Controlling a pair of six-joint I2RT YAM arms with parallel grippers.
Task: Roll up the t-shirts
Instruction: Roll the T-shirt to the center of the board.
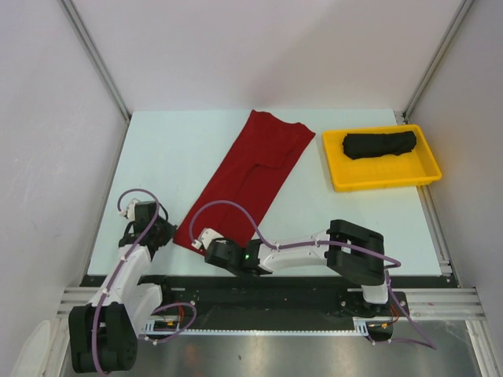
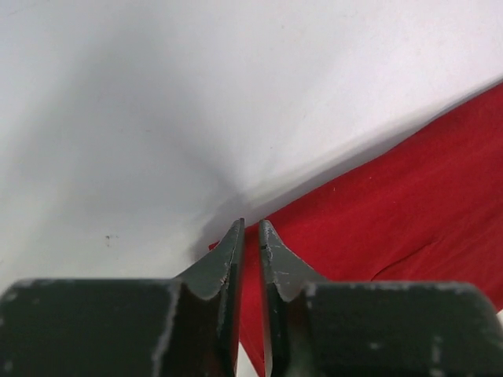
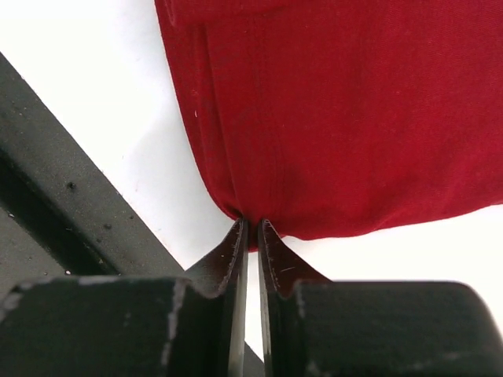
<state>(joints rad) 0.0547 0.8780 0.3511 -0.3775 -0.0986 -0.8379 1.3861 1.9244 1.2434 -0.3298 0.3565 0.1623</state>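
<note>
The deep red t-shirt (image 1: 251,169), folded into a long strip, lies slantwise on the white table from the far middle to the near left. My left gripper (image 1: 169,233) is at the strip's near left corner; in the left wrist view its jaws (image 2: 250,228) stand nearly together with red cloth (image 2: 393,212) between them. My right gripper (image 1: 203,239) is at the near right corner, and its tips (image 3: 251,224) pinch the hem of the red cloth (image 3: 338,118). The black t-shirt (image 1: 380,144) lies rolled up in the tray.
A yellow tray (image 1: 385,182) stands at the far right of the table (image 1: 173,149). A dark rail (image 3: 55,196) runs along the table's near edge just on the near side of the right gripper. Grey walls close in the left, right and far sides.
</note>
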